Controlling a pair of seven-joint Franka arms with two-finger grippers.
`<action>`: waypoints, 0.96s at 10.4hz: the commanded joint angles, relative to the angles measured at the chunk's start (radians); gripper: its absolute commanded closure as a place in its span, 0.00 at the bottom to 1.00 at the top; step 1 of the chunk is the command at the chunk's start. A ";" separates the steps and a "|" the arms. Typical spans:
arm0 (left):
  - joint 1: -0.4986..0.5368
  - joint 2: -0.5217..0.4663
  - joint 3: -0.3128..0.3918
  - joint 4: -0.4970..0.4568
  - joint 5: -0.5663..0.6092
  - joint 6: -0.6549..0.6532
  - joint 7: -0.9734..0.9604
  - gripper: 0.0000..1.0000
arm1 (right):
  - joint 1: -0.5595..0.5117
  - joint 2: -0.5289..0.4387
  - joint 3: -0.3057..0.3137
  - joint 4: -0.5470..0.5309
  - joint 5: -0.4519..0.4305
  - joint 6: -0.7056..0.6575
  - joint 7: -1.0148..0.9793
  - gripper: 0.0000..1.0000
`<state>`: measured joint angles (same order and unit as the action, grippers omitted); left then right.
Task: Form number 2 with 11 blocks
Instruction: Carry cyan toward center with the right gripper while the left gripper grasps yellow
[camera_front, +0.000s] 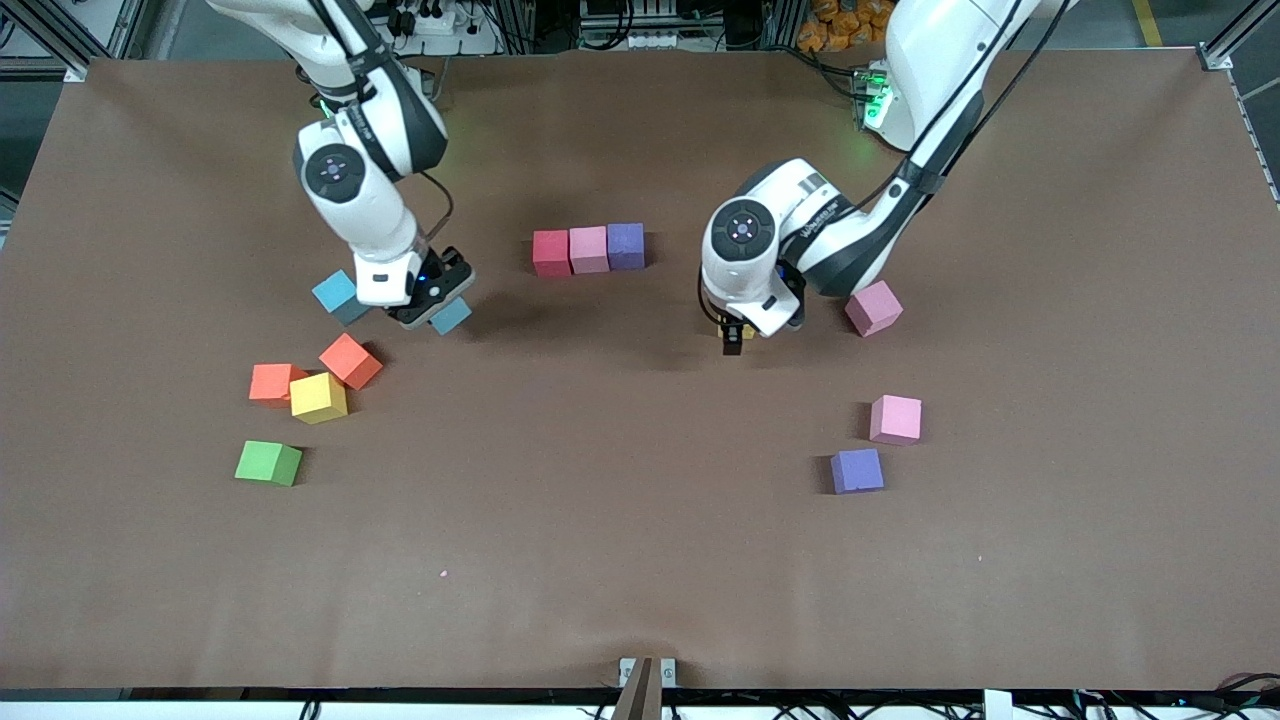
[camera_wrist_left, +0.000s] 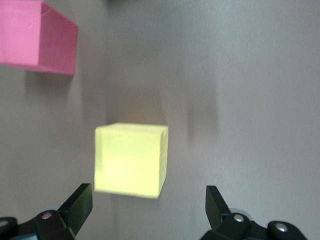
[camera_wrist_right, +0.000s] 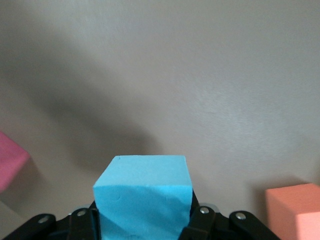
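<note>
Gripping a light blue cube (camera_wrist_right: 142, 195) between closed fingers, the right gripper (camera_front: 432, 305) sits low over the table (camera_front: 640, 560) toward the right arm's end. In the front view that cube shows at the gripper's tip, and a second blue cube (camera_front: 337, 294) lies just beside the gripper's body, partly hidden by it.

The left gripper (camera_front: 737, 338) hangs over a yellow cube (camera_wrist_left: 131, 160) with its fingers spread wide, one on either side and clear of the cube — the front view shows almost nothing of this cube under the hand. A pink cube (camera_front: 873, 307) rests near it, toward the left arm's end.

A short row of three touching cubes stands between the two arms: a red cube (camera_front: 551, 252), a pink middle cube (camera_front: 588, 249) and a purple end cube (camera_front: 626, 245).

Nearer the front camera, toward the right arm's end, two orange cubes (camera_front: 349, 360) and a yellow block (camera_front: 318, 397) huddle together, touching or nearly so, with a green cube (camera_front: 268, 463) a little apart from them, nearer still. Toward the left arm's end lie a second loose pink cube (camera_front: 895, 418) and a loose purple cube (camera_front: 857, 470) — close together, not touching.
</note>
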<state>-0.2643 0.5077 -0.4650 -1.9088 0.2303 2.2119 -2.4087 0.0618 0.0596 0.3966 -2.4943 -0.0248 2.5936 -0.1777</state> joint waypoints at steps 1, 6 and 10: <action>0.048 -0.006 -0.012 -0.057 0.027 0.066 0.014 0.00 | 0.087 0.009 0.005 0.049 -0.004 -0.015 0.282 0.66; 0.057 -0.014 -0.017 -0.130 0.027 0.120 0.025 0.00 | 0.298 0.222 0.004 0.318 -0.006 -0.047 0.791 0.66; 0.057 -0.043 -0.038 -0.134 0.027 0.077 0.022 0.00 | 0.426 0.385 -0.011 0.482 -0.023 -0.078 0.935 0.66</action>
<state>-0.2127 0.5016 -0.4924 -2.0188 0.2363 2.3062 -2.3862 0.4604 0.3745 0.3989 -2.0795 -0.0254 2.5325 0.7044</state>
